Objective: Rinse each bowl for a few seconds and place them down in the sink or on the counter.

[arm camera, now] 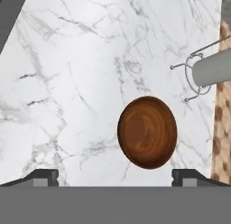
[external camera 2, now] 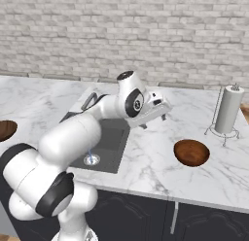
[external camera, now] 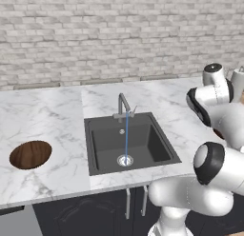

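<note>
On the counter (external camera: pixel 52 111) sit two wooden bowls, one to each side of the sink (external camera: pixel 129 141). From the left base view, the first bowl (external camera: pixel 30 154) lies at about 9 o'clock from the basin, well apart from it, upright on the white marble. From the right base view, the second bowl (external camera 2: pixel 191 152) rests at roughly 3 o'clock from the sink, also upright and clear of the counter's front edge; the hand view looks down on this same bowl (arm camera: pixel 147 132), its grain plainly visible.

One faucet (external camera: pixel 124 106) stands at the 12 o'clock rim of the sink, and a thin stream of water (external camera: pixel 126 137) falls from it straight onto the one round drain (external camera: pixel 125 160). The basin holds no bowl.

One paper towel roll (external camera 2: pixel 228 110) stands on its wire holder at about 1 o'clock from the second bowl, near but not touching it.

One gripper (external camera 2: pixel 154 119) hangs above the counter between the sink and the second bowl (closer to the sink's right rim). Its two fingertips (arm camera: pixel 44 177) stand wide apart at the bottom of the hand view, with nothing between them, and the bowl lies beyond them, untouched.
</note>
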Controlling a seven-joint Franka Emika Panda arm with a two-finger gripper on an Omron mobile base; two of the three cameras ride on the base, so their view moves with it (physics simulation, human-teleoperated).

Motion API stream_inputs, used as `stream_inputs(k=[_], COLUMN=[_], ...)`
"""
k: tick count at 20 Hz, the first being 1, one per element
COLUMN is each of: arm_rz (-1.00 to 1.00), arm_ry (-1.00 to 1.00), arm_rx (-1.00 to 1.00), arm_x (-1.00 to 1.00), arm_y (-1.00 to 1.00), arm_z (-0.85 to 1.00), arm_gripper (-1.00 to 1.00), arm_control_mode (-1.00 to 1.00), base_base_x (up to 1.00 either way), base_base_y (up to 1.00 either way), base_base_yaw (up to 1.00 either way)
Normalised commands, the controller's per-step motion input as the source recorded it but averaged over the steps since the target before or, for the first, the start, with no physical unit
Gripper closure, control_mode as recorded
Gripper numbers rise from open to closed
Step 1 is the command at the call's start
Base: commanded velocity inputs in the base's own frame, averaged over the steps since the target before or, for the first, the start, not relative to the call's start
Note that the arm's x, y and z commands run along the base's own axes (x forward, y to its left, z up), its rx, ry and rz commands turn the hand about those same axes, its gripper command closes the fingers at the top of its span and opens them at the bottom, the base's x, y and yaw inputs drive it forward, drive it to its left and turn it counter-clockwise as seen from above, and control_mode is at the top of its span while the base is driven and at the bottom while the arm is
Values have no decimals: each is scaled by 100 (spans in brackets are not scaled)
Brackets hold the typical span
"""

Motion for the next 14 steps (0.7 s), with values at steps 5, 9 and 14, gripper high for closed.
stream_inputs(k=[5,9,14], arm_rz=[28,16,3], arm_ry=[0,1,4], arm_rx=[0,-3,-7], arm_x=[0,0,-3], arm_y=[-24,-14,-7], arm_z=[-10,-8,-7], arm_gripper=[-100,-100,-100], arm_control_mode=[-100,-100,-100], base_base_x=[0,0,0], base_base_y=[0,0,0], base_base_yaw=[0,0,0])
